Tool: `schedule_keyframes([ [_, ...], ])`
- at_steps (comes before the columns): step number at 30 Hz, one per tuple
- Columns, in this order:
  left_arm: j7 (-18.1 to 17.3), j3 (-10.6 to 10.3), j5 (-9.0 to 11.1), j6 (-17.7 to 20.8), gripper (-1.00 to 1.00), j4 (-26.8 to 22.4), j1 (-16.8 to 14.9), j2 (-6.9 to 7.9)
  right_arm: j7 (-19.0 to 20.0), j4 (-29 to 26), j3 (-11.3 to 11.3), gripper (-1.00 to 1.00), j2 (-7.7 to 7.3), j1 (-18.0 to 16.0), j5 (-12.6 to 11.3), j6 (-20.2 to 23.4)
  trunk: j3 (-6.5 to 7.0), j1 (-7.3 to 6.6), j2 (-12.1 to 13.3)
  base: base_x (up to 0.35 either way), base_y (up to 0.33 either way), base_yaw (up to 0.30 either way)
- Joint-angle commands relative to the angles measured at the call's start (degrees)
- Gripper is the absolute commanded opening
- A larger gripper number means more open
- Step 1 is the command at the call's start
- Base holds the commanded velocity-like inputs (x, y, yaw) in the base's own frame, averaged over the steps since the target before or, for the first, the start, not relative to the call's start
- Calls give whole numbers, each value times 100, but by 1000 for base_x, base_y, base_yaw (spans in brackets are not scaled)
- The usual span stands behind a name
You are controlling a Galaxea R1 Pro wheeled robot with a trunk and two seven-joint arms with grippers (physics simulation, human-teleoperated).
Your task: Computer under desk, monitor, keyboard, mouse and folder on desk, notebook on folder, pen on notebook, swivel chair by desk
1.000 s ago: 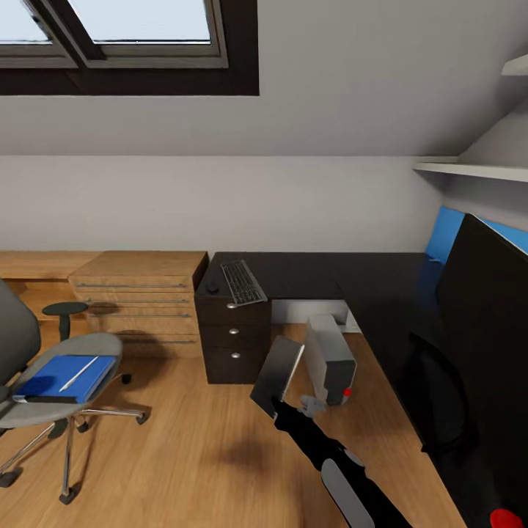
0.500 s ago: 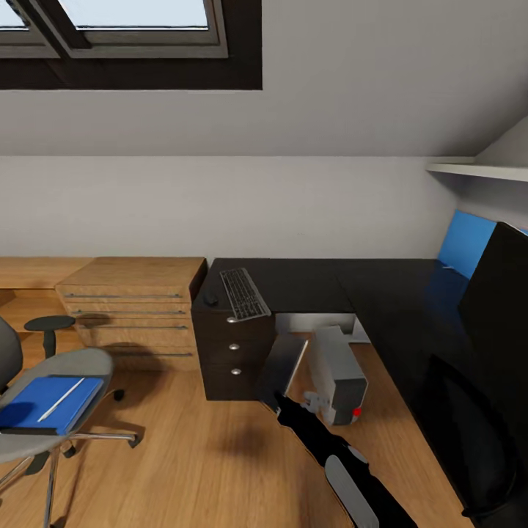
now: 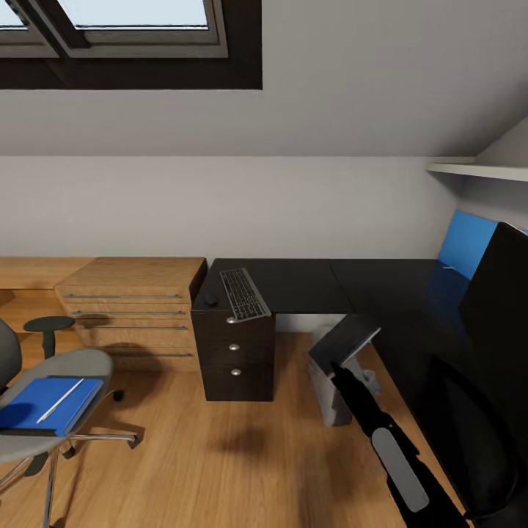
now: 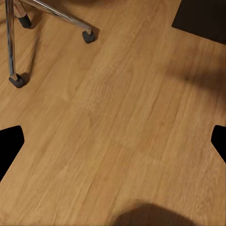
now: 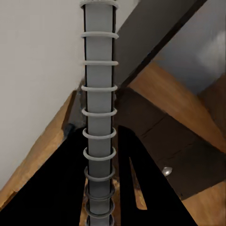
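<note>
My right gripper [image 3: 350,364] is clamped on the thin grey notebook with a ring spine [image 3: 343,339]. In the right wrist view my two black fingers [image 5: 134,174] squeeze the notebook [image 5: 99,108] along its ringed edge. I hold it tilted in the air, just by the front edge of the big L-shaped desk with the black top [image 3: 381,293].

Right under the notebook, the boxy light-grey computer [image 3: 326,392] stands on the light wood plank floor [image 3: 220,455], beside the desk's front edge. The notebook and my arm hide most of it.

My left gripper's fingers [image 4: 10,143] are spread wide apart and hold nothing. They hang over the floor [image 4: 122,122], near the chair's shiny legs.

At my left stands the swivel chair with the grey seat [image 3: 70,367], well apart from the desk. The flat bright-blue folder [image 3: 48,405] lies on its seat, and a thin white pen [image 3: 60,400] lies on the folder.

At my right, the wide black monitor [image 3: 506,323] stands on the desk.

Farther off, the slim dark-grey keyboard [image 3: 244,293] lies at the desk's left end, above the black drawers [image 3: 235,352]. The small black mouse [image 3: 211,299] sits just beside it, by the left edge. A light wooden low cabinet [image 3: 132,308] stands next to that end.
</note>
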Motion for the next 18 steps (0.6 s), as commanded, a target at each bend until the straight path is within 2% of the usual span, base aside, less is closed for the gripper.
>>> schedule_keyframes([
  [1,21,-9,51,5,100,-8,1,3,-191,17,-63,-100,3,-120,-223,24,-5,0,-3,0,0,0],
  [2,20,-9,52,6,100,-5,1,4,-392,29,-111,-100,4,-214,-476,30,-5,0,-3,0,0,0],
  [3,20,-13,50,6,100,45,1,3,-649,68,-156,-100,-1,-315,-1240,85,-5,0,-3,0,0,0],
  [4,19,-15,45,5,100,79,1,3,-714,126,-153,-100,-1,-340,-1631,146,-5,0,-3,0,0,0],
  [5,19,-16,44,5,100,91,1,3,-738,161,-150,-100,-2,-349,-1808,189,-5,0,-3,0,0,0],
  [6,19,-17,39,5,100,126,1,3,-789,275,-141,-100,2,-374,-2399,535,-5,0,-3,0,0,0],
  [10,7,-18,43,4,100,139,1,3,-798,322,-133,-100,19,-383,-2703,938,-5,0,-3,52,0,0],
  [18,-21,-18,39,-2,100,140,1,3,-788,352,-130,-100,80,-385,-2744,1005,-5,0,-3,284,0,0],
])
